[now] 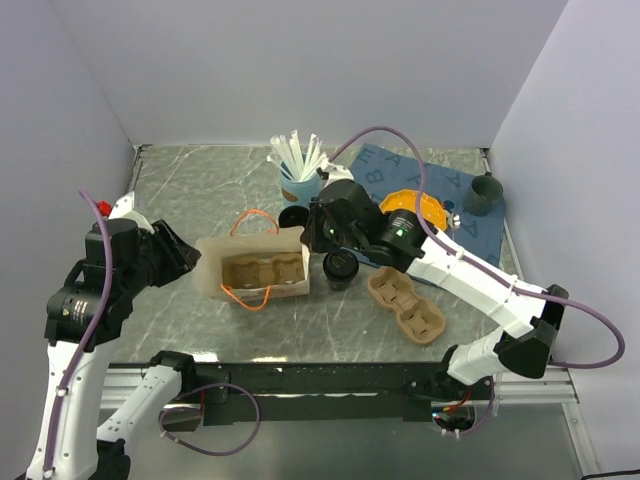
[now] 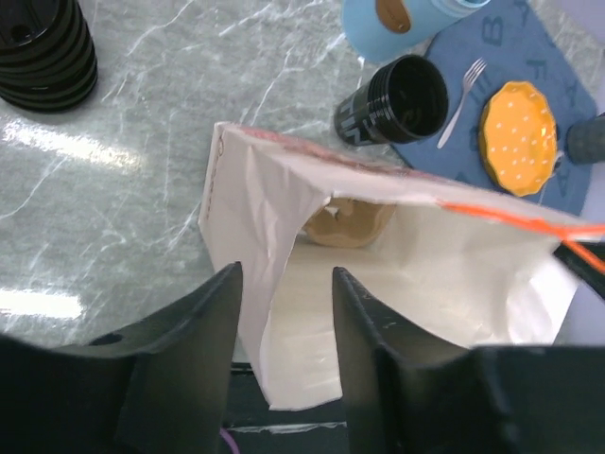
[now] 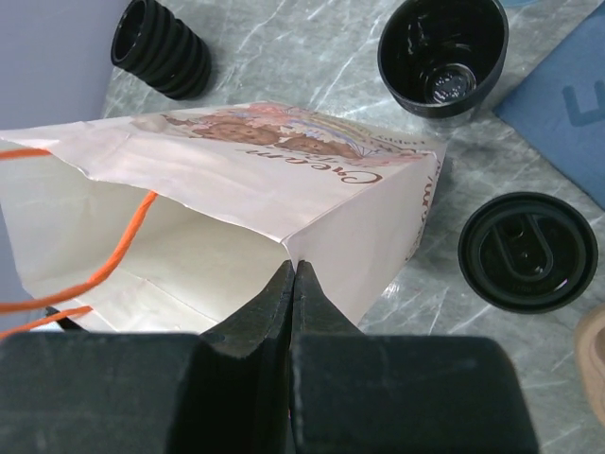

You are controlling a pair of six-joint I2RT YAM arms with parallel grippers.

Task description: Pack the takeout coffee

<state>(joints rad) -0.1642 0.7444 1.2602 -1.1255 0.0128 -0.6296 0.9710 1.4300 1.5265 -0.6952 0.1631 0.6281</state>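
Setting: grey-green marble table [image 1: 180,190] boxed in by plain pale walls.
Blue mat [image 1: 455,190]: lies at the far right of the table, with printed letters on it.
Paper bag [image 1: 215,262]: stands open at the table's middle, with orange cord handles and a printed side.
Cup carrier in bag [image 1: 262,268]: brown moulded tray down inside the bag, its wells empty.
Spare carrier [image 1: 405,302]: same brown tray, flat on the marble to the right of the bag.
Left gripper [image 2: 284,274]: jaws partly apart, straddling the bag's left end wall; nothing held.
Right gripper [image 3: 294,270]: fingers pressed together, tips at the bag's right top corner; whether paper is nipped between them cannot be told.
Orange plate [image 2: 518,132]: on the mat.
Straw cup [image 1: 300,187]: light blue, full of white straws, beyond the bag.
Mug [image 1: 482,195]: grey-green, at the mat's far right corner.
Takeout coffee [image 3: 527,251]: black lidded cup, upright on the marble just beside the bag's right end, outside it.
Lidless cup [image 3: 442,52]: black twin, farther back.
Ribbed black stack [image 3: 161,47]: to the left of the bag.
Fork [image 2: 461,99]: white, on the mat beside the plate.
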